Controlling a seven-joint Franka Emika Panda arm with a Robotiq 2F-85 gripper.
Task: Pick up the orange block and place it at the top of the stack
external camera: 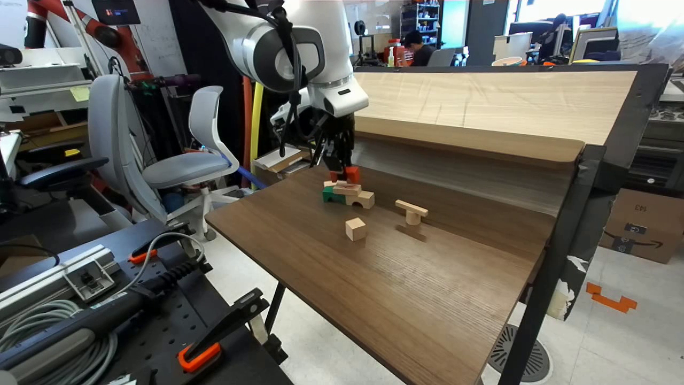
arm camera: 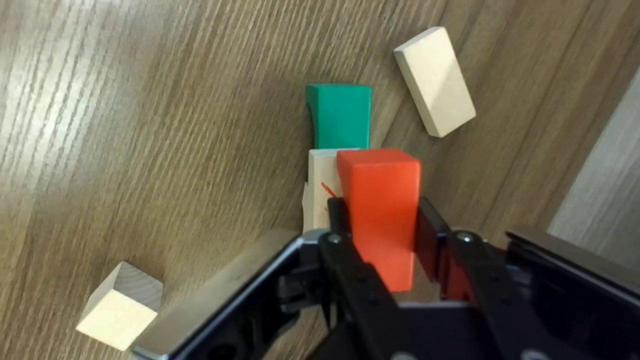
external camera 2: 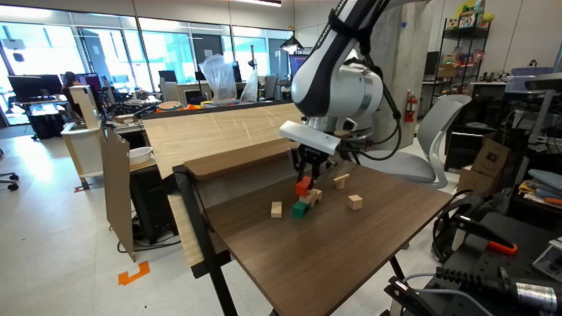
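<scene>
The orange block is held between the fingers of my gripper, which is shut on its two long sides. It also shows in an exterior view and in the wrist view. The stack has a green block and a pale arch block side by side, with a pale block lying across their tops. The green block also shows in the wrist view. The orange block is just above the stack, right of the pale top block in the wrist view. I cannot tell whether they touch.
A pale cube stands on the brown table near the stack. A pale plank on a short cylinder stands apart. A loose pale block lies beside the green block. A raised shelf runs along one table edge.
</scene>
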